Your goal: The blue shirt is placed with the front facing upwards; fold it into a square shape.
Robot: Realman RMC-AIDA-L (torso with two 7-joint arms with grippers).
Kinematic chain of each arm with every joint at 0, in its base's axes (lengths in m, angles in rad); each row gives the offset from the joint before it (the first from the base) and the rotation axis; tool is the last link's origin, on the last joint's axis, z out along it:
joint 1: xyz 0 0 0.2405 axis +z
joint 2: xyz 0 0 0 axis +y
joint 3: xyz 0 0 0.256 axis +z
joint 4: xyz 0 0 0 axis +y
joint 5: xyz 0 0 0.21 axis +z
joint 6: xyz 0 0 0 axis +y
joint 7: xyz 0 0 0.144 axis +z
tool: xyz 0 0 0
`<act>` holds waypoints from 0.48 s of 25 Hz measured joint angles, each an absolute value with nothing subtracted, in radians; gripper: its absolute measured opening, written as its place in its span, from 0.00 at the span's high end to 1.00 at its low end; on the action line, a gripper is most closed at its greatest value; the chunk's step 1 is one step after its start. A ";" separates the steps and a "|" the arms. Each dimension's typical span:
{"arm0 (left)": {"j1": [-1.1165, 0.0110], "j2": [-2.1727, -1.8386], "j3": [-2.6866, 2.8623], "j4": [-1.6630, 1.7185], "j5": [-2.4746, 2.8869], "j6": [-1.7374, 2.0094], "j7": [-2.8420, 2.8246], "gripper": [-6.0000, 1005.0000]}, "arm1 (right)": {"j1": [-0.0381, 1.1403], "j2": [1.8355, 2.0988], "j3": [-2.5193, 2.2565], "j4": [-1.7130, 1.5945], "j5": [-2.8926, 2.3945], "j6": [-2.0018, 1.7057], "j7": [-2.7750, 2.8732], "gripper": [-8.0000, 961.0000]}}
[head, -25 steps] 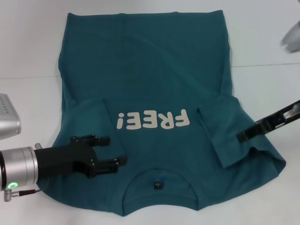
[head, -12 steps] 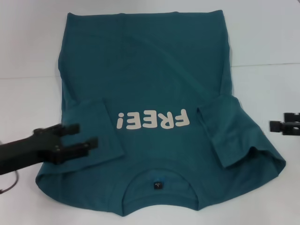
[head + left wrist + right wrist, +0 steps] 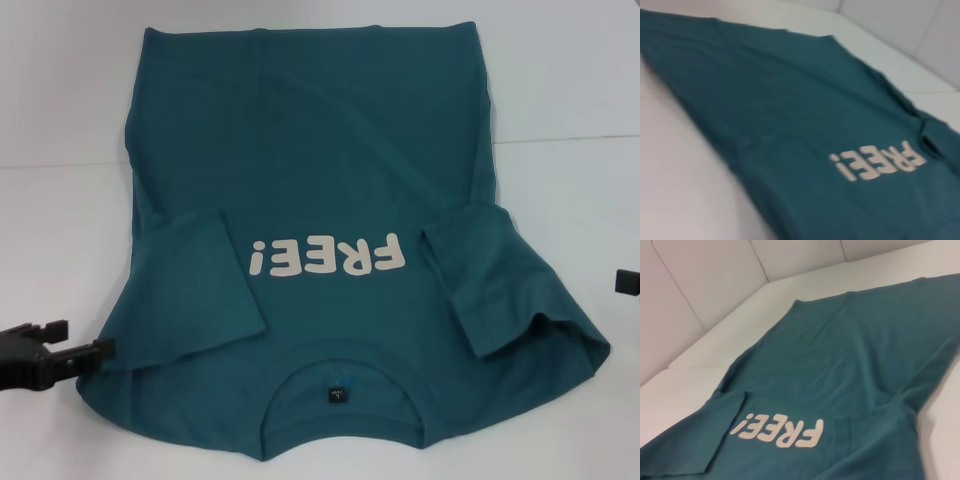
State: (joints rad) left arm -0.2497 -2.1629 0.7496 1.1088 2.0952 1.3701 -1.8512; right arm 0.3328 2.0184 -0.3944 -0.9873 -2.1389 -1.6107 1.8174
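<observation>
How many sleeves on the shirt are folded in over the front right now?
2. One sleeve lies folded over the shirt on the robot's left of the FREE! print; the other sleeve lies folded in on the robot's right of it.

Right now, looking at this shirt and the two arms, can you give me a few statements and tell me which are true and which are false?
1. Both sleeves of the blue shirt are folded in over its front. True.
2. The left gripper is clamped on a sleeve. False: it sits open at the shirt's edge, holding nothing.
3. The FREE! print faces up. True.
4. The right gripper hovers over the collar. False: it is off the shirt, at the right edge of the head view.
</observation>
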 joint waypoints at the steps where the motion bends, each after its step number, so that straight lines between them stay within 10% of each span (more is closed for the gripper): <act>1: -0.247 -2.163 0.750 1.103 2.096 1.362 -1.847 0.18 | 0.335 2.015 -0.394 -0.977 -2.139 -1.604 1.815 0.10; 12: -0.246 -2.165 0.759 1.058 2.143 1.325 -1.858 0.19 | 0.367 1.996 -0.401 -0.948 -2.140 -1.566 1.820 0.10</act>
